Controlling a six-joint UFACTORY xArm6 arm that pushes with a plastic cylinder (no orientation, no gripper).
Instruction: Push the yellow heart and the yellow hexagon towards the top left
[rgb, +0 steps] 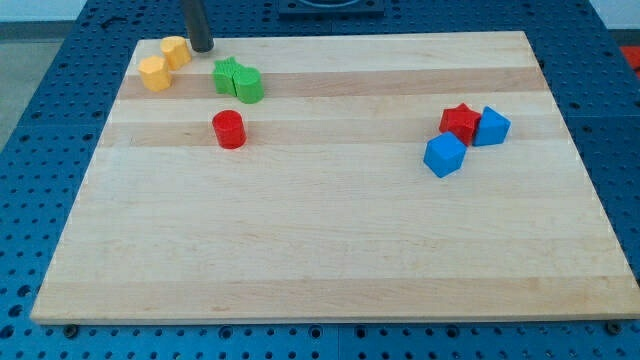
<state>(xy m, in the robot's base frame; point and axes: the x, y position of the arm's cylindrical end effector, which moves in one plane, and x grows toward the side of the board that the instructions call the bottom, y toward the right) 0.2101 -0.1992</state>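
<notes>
Two yellow blocks sit near the board's top left corner. One yellow block (176, 51) is higher and to the right; the other yellow block (154, 73) touches it at the lower left. I cannot tell which is the heart and which the hexagon. My tip (202, 46) rests on the board just right of the upper yellow block, close to it, with a small gap showing.
A green star (227, 75) and a green rounded block (249, 85) touch each other right of the yellow pair. A red cylinder (229, 129) lies below them. A red star (460, 122) and two blue blocks (491, 126) (445, 155) cluster at the view's right.
</notes>
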